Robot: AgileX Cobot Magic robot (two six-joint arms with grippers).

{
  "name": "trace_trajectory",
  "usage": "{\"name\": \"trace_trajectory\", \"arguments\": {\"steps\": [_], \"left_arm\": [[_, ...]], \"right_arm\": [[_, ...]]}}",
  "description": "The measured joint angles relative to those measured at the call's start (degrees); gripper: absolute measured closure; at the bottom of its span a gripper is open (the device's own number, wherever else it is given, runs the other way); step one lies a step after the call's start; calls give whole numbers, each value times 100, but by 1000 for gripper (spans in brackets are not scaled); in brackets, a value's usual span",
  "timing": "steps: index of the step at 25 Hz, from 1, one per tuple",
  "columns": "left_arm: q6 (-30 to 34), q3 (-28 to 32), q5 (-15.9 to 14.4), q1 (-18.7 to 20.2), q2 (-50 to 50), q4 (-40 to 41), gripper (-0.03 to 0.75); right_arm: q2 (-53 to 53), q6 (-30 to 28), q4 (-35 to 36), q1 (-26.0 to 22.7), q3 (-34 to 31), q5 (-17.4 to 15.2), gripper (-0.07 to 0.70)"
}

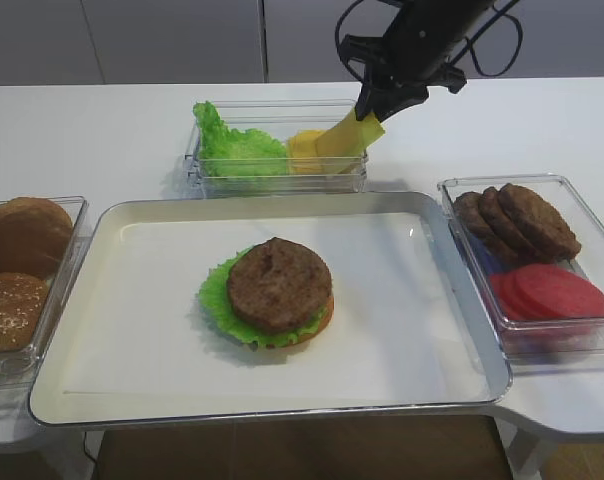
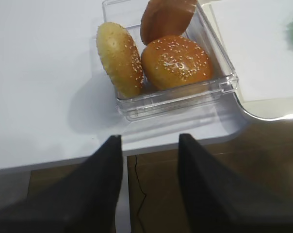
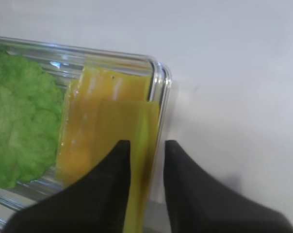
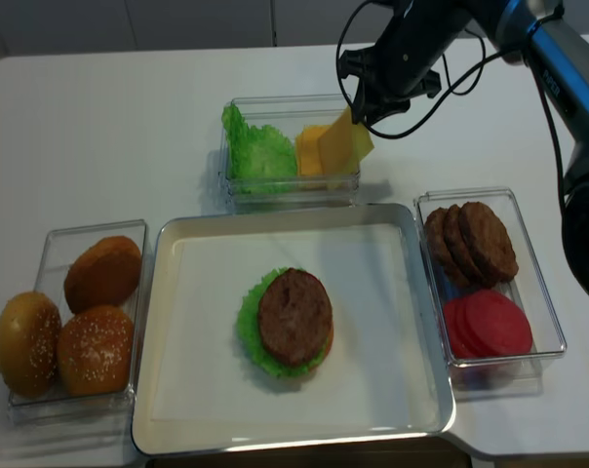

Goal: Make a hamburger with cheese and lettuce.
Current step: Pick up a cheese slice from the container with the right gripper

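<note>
Right gripper point(image 1: 367, 112): jaws narrowed onto one cheese point(image 1: 347, 136) slice, pinched by its upper edge; the slice hangs slanted, its lower end apparently still inside the back bin point(image 1: 277, 180). We judge the edge grip suits a floppy sheet that offers no other hold.

Left gripper point(image 2: 150, 160): fingers spread, empty, hovering off the table's near edge beside the bun bin point(image 2: 175, 97). We read it as parked clear of the work.

Hamburger point(image 1: 274, 292): on the tray point(image 1: 132, 300), middle; bun base, lettuce point(image 1: 217, 295), patty uppermost. Its top is bare, so we take it as awaiting cheese.

Back bin: spare green leaves point(image 1: 237, 152) left, remaining yellow slices point(image 3: 95, 121) right.

Right bin point(image 1: 582, 340): loose patties point(image 1: 517, 220) at back, red tomato slices point(image 1: 550, 292) in front.

Buns point(image 4: 65, 322): three, in and against the left bin.

Step in hand, by our judgement: lifting the slice free, then carrying it to the patty. Risk: it may fold or slip.
</note>
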State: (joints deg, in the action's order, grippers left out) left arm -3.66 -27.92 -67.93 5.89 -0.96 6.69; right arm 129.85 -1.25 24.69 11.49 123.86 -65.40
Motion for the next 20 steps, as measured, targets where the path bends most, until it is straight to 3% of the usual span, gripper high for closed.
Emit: {"name": "trace_trajectory", "arguments": {"steps": [11,17,20], "left_arm": [[0,0,0,0,0,0,427],[0,0,0,0,0,0,427],[0,0,0,0,0,0,427]], "right_arm": [[61,-3,37,0,0,-11,437],[61,-13,102,0,0,-24,556],[61,-13,137,0,0,-30,577]]}}
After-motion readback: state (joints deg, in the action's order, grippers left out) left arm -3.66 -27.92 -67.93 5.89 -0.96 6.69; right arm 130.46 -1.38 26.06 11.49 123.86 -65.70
